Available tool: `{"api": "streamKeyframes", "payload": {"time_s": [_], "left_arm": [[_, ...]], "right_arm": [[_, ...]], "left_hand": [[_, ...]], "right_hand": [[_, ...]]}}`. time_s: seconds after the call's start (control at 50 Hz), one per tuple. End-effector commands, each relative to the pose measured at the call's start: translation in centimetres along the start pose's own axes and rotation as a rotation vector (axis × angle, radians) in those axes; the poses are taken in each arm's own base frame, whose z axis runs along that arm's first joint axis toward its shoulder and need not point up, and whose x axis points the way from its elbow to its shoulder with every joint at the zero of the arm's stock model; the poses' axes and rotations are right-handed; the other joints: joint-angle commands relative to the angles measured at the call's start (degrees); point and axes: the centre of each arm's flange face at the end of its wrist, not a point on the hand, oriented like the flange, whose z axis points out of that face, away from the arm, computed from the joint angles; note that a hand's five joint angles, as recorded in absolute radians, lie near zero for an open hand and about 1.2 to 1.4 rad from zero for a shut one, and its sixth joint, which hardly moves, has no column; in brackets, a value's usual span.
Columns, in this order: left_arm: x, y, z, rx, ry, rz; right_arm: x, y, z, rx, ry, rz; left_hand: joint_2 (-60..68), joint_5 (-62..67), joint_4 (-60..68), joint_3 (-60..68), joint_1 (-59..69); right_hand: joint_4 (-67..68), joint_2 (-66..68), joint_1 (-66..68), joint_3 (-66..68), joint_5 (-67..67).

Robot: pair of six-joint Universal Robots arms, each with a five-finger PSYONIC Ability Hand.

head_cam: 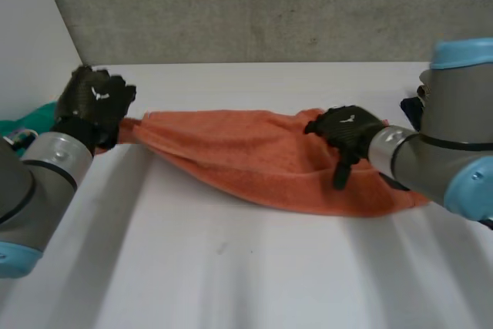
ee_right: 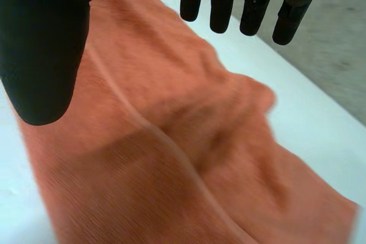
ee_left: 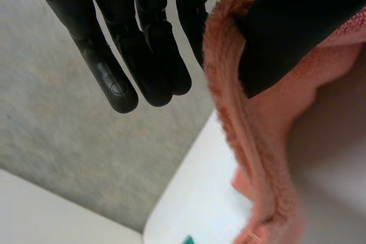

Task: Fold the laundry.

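An orange towel (head_cam: 246,152) lies stretched across the white table (head_cam: 231,267), bunched into a long band. My left hand (head_cam: 96,102) holds its left end, raised well off the table. In the left wrist view the towel's edge (ee_left: 229,95) is pinched under the thumb (ee_left: 297,27), with the fingers (ee_left: 143,55) held straight beside it. My right hand (head_cam: 350,130) hovers over the towel's right part, open. In the right wrist view its thumb (ee_right: 46,44) and fingertips (ee_right: 254,10) stand apart above the towel (ee_right: 171,141), holding nothing.
A teal cloth (head_cam: 31,121) lies at the table's left edge behind my left arm. A grey wall (head_cam: 269,5) runs along the back. A dark object (head_cam: 410,109) sits at the far right behind my right arm.
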Motion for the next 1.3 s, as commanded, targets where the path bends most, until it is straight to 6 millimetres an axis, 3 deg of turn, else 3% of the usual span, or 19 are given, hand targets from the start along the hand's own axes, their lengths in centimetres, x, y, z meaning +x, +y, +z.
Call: {"api": "streamKeyframes", "payload": {"time_s": [0.02, 0.3, 0.32, 0.34, 0.36, 0.48, 0.5, 0.58, 0.64, 0.7, 0.82, 0.9, 0.96, 1.06, 1.08, 1.14, 1.16, 1.24, 1.3], "left_arm": [[-1.9, -3.6, -0.9, 0.104, -0.013, 0.012], [-3.4, -5.2, -1.0, 0.117, -0.039, -0.013], [-3.5, -5.2, -1.0, 0.116, -0.042, -0.019], [-3.7, -5.2, -1.0, 0.116, -0.049, -0.032], [-3.8, -5.1, -1.0, 0.114, -0.052, -0.038], [-3.8, -4.4, -1.0, 0.085, -0.047, -0.049], [-3.7, -3.9, -1.0, 0.062, -0.039, -0.047], [-3.4, -2.0, -1.4, -0.032, -0.003, -0.046], [-2.9, -0.5, -1.9, -0.107, 0.037, -0.056], [-1.7, 1.1, -2.6, -0.183, 0.121, -0.078], [0.9, 3.8, -2.9, -0.282, 0.283, -0.101], [2.3, 5.4, -1.7, -0.3, 0.348, -0.105], [2.1, 5.5, 1.1, -0.223, 0.306, -0.087], [-0.8, 3.2, 5.8, -0.036, 0.122, -0.05], [-2.7, 1.7, 7.4, 0.048, 0.024, -0.029], [-6.3, -1.2, 9.5, 0.193, -0.157, -0.005], [-8.8, -3.2, 10.3, 0.285, -0.281, -0.006], [-13.6, -7.8, 10.3, 0.508, -0.485, -0.095], [-14.8, -9.1, 10.0, 0.584, -0.5, -0.162]], "right_arm": [[-2.6, 0.8, 1.9, -0.065, -0.113, -0.007], [-1.6, 4.2, 5.2, -0.073, 0.005, -0.086], [-1.4, 4.3, 5.3, -0.07, 0.012, -0.09], [-1.1, 4.3, 5.3, -0.061, 0.023, -0.089], [-0.8, 4.1, 5.2, -0.053, 0.033, -0.091], [2.1, 0.9, 2.4, 0.038, 0.11, -0.068], [3.3, -0.4, 1.0, 0.084, 0.141, -0.071], [5.5, -2.0, -2.1, 0.139, 0.204, -0.084], [6.7, -2.2, -3.7, 0.132, 0.23, -0.108], [7.5, -0.8, -5.9, 0.017, 0.218, -0.196], [6.4, 2.2, -6.4, -0.142, 0.111, -0.295], [5.2, 3.4, -4.3, -0.119, 0.068, -0.299], [5.2, 3.3, -2.1, -0.055, 0.114, -0.298], [6.9, 0.8, 0.3, 0.078, 0.275, -0.281], [8.2, -1.1, 0.6, 0.155, 0.362, -0.277], [10.5, -4.5, 0.4, 0.312, 0.509, -0.257], [12.1, -7.0, -0.3, 0.437, 0.607, -0.234], [14.5, -12.3, -3.5, 0.762, 0.764, -0.17], [14.5, -13.8, -4.9, 0.875, 0.773, -0.148]], "left_hand": [[11.57, 13.64, 11.31, 11.86, 14.11], [11.57, 13.64, 11.31, 11.86, 14.11], [11.57, 13.64, 11.31, 11.86, 14.11], [11.57, 13.64, 11.31, 11.86, 14.11], [11.57, 13.64, 11.31, 11.86, 14.11], [11.57, 13.64, 11.31, 11.86, 14.11], [11.57, 13.64, 11.31, 11.86, 14.11], [11.57, 13.64, 11.31, 11.86, 14.11], [11.57, 13.64, 11.31, 11.86, 14.11], [11.57, 13.64, 11.31, 11.86, 14.11], [11.57, 13.64, 11.31, 11.86, 14.11], [11.57, 13.64, 11.31, 11.86, 14.11], [11.57, 13.64, 11.31, 11.86, 14.11], [11.57, 13.64, 11.31, 11.86, 14.11], [11.57, 13.64, 11.31, 11.86, 14.11], [11.57, 13.64, 11.31, 11.86, 14.11], [11.57, 13.64, 11.31, 11.86, 14.11], [11.57, 13.64, 11.31, 11.86, 14.11], [11.57, 13.64, 11.31, 11.86, 14.11]], "right_hand": [[5.36, 5.13, 5.21, 5.84, 6.42], [22.34, 22.11, 22.19, 22.82, 23.4], [26.52, 26.29, 26.37, 27.01, 27.58], [50.05, 49.81, 49.89, 50.53, 51.11], [64.46, 64.23, 64.3, 64.94, 65.52], [64.6, 64.37, 64.45, 65.09, 65.66], [64.6, 64.37, 64.45, 65.09, 65.66], [64.6, 64.37, 64.45, 65.09, 65.66], [64.6, 64.37, 64.45, 65.09, 65.66], [64.6, 64.37, 64.45, 65.09, 65.66], [64.6, 64.37, 64.45, 65.09, 65.66], [64.6, 64.37, 64.45, 65.09, 65.66], [64.6, 64.37, 64.45, 65.09, 65.66], [64.6, 64.37, 64.45, 65.09, 65.66], [64.6, 64.37, 64.45, 65.09, 65.66], [64.6, 64.37, 64.45, 65.09, 65.66], [64.6, 64.37, 64.45, 65.09, 65.66], [64.6, 64.37, 64.45, 65.09, 65.66], [64.6, 64.37, 64.45, 65.09, 65.66]]}}
